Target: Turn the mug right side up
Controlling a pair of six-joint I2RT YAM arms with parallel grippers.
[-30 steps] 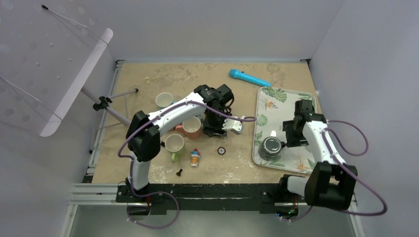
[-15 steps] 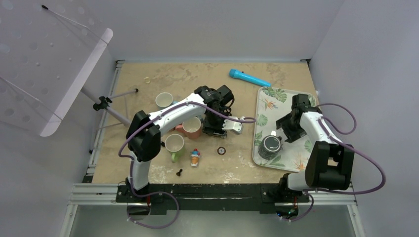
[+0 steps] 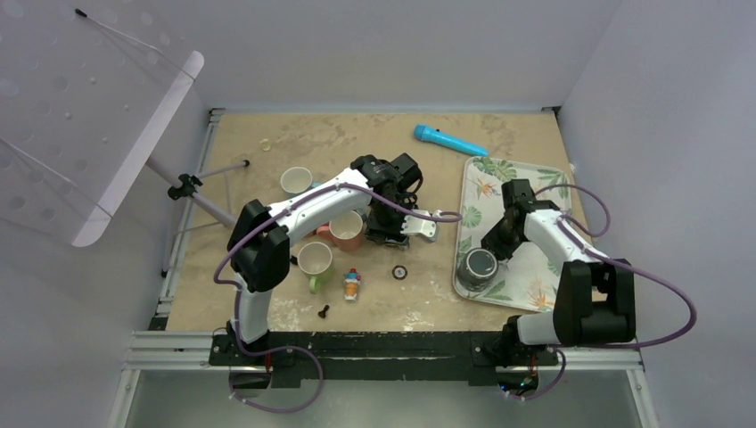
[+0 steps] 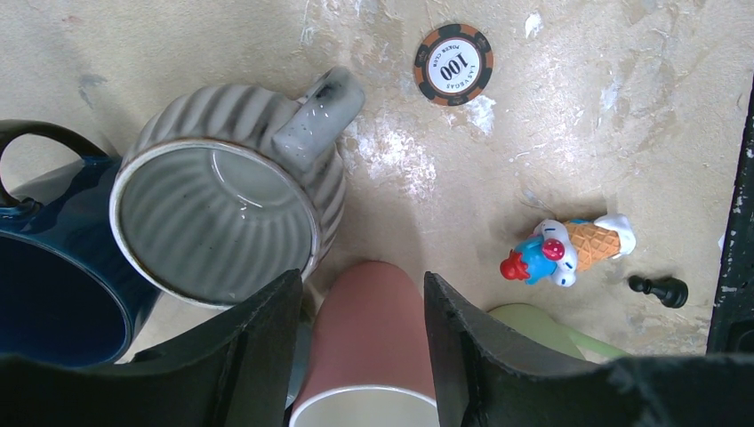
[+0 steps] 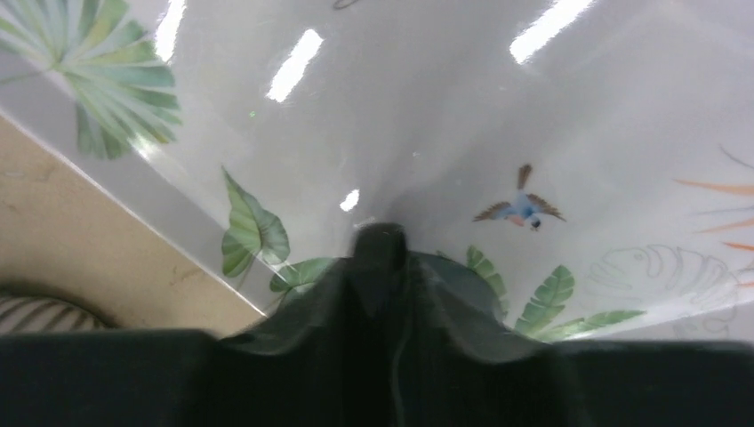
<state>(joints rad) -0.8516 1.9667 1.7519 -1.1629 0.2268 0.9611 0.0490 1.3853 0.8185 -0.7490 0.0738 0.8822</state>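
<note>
A dark mug (image 3: 480, 266) stands near the front left corner of the leaf-patterned tray (image 3: 535, 178), its round face toward the overhead camera. My right gripper (image 3: 501, 242) is right against its far right side. In the right wrist view the fingers (image 5: 378, 258) have drawn close together on a dark part at the mug's side, with the mug's body (image 5: 462, 276) blurred behind them. My left gripper (image 3: 392, 234) hangs open beside a pink mug (image 3: 348, 230). That pink mug (image 4: 369, 329) shows between its fingers (image 4: 363, 285), with a gap on the left side.
A grey striped mug (image 4: 222, 213) stands upright beside a blue mug (image 4: 53, 294). A poker chip (image 3: 400, 271), an ice-cream toy (image 3: 352, 284), a black pawn (image 3: 324, 312), a green mug (image 3: 315, 260), a white cup (image 3: 296, 181) and a blue microphone (image 3: 448, 140) lie around. A stand (image 3: 192, 192) is at the left.
My right gripper has moved left across the tray up to the dark mug and its jaws have narrowed. The mug has shifted slightly left. The left arm has not moved.
</note>
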